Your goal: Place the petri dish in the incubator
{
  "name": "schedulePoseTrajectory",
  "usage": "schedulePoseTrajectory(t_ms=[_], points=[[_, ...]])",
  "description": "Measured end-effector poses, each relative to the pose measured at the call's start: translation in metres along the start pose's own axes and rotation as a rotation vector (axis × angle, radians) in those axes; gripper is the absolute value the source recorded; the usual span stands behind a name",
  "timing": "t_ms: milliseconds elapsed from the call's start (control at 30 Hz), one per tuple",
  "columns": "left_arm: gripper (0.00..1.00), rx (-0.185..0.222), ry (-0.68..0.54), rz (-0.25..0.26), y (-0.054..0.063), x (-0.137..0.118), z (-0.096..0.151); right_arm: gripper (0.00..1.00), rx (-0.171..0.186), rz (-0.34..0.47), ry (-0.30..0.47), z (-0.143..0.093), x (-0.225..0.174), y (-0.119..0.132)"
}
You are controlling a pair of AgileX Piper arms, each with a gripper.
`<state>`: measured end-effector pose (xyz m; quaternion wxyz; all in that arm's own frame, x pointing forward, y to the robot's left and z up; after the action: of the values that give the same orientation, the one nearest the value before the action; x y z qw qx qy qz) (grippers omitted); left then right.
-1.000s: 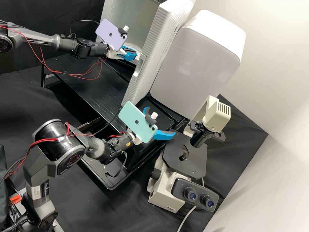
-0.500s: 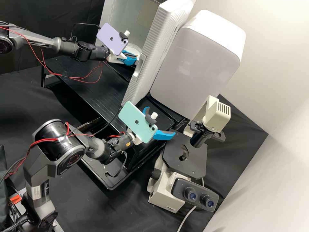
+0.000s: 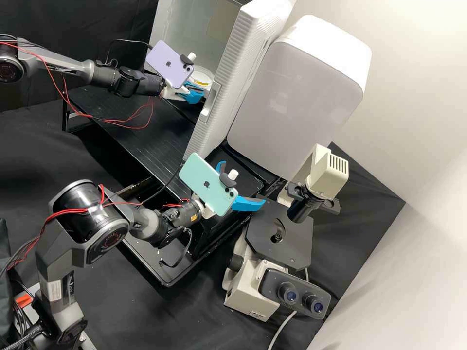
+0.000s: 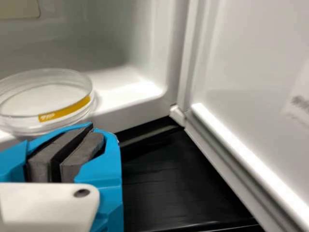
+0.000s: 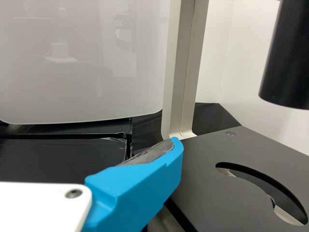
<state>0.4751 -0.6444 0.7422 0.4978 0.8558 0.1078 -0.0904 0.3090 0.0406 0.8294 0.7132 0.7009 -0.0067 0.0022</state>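
Observation:
The clear petri dish point(image 4: 46, 99) with a yellow label strip rests on the white floor of the open incubator point(image 4: 125, 89), near its front edge. In the high view the dish point(image 3: 203, 77) sits just inside the incubator point(image 3: 194, 29). My left gripper point(image 4: 79, 137) is shut with nothing in it, its pads pressed together, just outside the opening and a little short of the dish; the high view places this left gripper point(image 3: 194, 95) beside the door. My right gripper point(image 3: 258, 201) is open and empty, hovering just left of the microscope stage point(image 5: 231, 164).
The incubator door point(image 3: 238, 63) stands open to the right of the left gripper. A second white box point(image 3: 301, 92) stands behind the microscope point(image 3: 279, 243). A black ribbed platform point(image 3: 146, 131) runs under both arms. Red wires trail from the left arm.
My left gripper has drawn back out of the incubator mouth and slightly down, uncovering the dish on the floor inside. The right arm has not moved.

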Motion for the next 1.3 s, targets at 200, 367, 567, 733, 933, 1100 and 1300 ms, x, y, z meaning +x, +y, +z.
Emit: schedulePoseTrajectory(t_ms=[200,367,567,733,933,1100,1300], points=[[0.00,-0.008,0.015,0.003,-0.001,0.009,-0.006,1.00,0.000,0.000,0.000,0.000,0.000,0.000],[0.00,-0.045,0.014,0.006,0.002,0.010,-0.006,1.00,0.000,0.000,0.000,0.000,0.000,0.000],[0.00,-0.087,0.009,0.011,0.006,0.012,-0.004,1.00,0.000,0.000,0.000,0.000,0.000,0.000],[0.00,-0.087,0.009,0.011,0.006,0.012,-0.004,1.00,0.000,0.000,0.000,0.000,0.000,0.000],[0.00,-0.087,0.005,0.012,0.006,0.011,-0.002,1.00,0.000,0.000,0.000,0.000,0.000,0.000],[0.00,-0.082,0.005,0.005,0.003,0.010,-0.002,1.00,0.000,0.000,0.000,0.000,0.000,0.000],[0.00,-0.070,0.012,-0.021,-0.005,0.008,-0.003,1.00,0.000,0.000,0.000,0.000,0.000,0.000]])
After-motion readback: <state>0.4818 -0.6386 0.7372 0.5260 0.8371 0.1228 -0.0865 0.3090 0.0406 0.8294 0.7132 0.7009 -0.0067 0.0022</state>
